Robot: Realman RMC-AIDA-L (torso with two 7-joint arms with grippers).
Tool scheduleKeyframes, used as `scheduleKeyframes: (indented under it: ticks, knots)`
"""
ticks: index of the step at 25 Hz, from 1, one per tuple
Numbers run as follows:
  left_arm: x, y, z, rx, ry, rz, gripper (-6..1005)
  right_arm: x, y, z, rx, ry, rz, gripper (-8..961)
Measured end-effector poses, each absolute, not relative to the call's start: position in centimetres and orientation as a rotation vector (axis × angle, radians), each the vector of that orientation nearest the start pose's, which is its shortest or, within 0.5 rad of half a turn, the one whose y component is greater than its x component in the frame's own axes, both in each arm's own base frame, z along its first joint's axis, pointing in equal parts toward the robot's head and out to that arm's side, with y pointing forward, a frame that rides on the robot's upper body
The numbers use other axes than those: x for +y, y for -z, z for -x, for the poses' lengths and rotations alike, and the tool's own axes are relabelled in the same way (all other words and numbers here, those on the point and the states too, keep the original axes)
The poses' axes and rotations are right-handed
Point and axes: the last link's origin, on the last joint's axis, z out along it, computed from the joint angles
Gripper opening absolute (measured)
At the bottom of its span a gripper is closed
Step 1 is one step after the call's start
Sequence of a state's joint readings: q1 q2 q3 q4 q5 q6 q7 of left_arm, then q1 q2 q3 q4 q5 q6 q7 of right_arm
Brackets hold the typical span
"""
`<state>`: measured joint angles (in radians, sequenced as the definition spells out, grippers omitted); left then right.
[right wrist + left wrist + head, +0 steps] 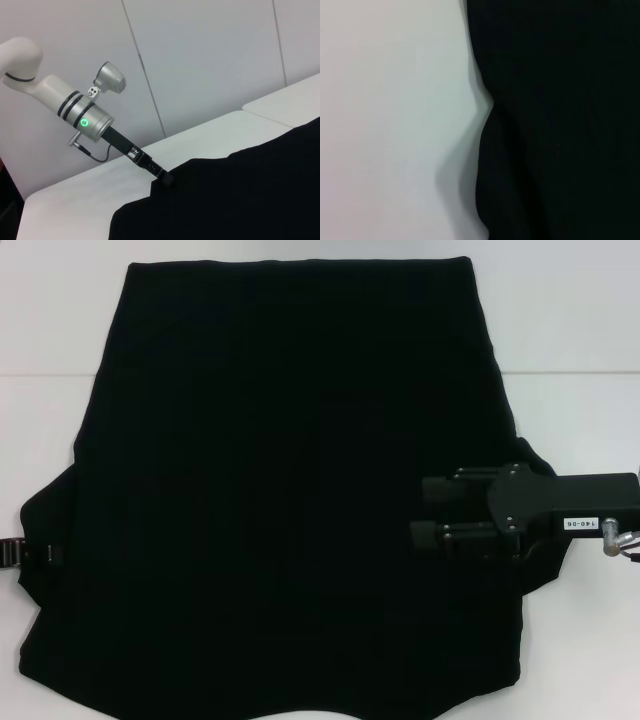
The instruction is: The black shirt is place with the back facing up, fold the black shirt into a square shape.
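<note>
With the black shirt (290, 500) spread flat across the white tabletop (570, 330), its left sleeve edge between the left claw's closing fingers and the right claw (425, 515) spread over the right sleeve, the left claw should close on the cloth.

From my seat the only bystander here is the counter (580, 310), a plain white surface showing along the far edge and down both sides in the head view. A thin seam (575, 373) runs straight across it, so I read it as two white tops pushed together. In the left wrist view the counter (390, 120) fills about half the picture, bare and evenly lit. In the right wrist view I see the counter (90, 192) meeting a pale panelled wall (210, 60) behind it, with thin dark joints (145, 70) between the panels.
</note>
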<state>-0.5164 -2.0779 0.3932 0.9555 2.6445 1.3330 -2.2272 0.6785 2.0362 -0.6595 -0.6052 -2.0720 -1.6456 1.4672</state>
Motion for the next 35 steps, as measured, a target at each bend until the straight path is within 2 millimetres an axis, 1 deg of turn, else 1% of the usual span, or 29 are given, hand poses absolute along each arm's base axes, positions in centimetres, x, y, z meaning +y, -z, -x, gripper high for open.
scheduleKeyframes:
  ticks: [2, 13, 18, 24, 35]
  knots:
    - [33.4, -8.0, 36.2, -1.575, 0.146, 1.953, 475, 35.3, -0.6, -22.4, 0.592, -0.72, 2.879, 760]
    - [33.6, -8.1, 36.2, -1.562, 0.142, 1.95, 233, 35.3, -0.7, -22.5, 0.588, -0.726, 2.869, 761]
    - [33.5, -8.3, 36.5, -1.56, 0.143, 1.934, 42, 35.3, -0.8, -22.5, 0.588, -0.731, 2.863, 761]
    - [33.0, -8.9, 37.0, -1.573, 0.16, 1.894, 0, 35.4, -0.8, -22.4, 0.588, -0.745, 2.852, 761]
    - [32.0, -10.6, 38.3, -1.58, 0.192, 1.806, -1, 35.5, -0.7, -22.1, 0.584, -0.779, 2.838, 761]
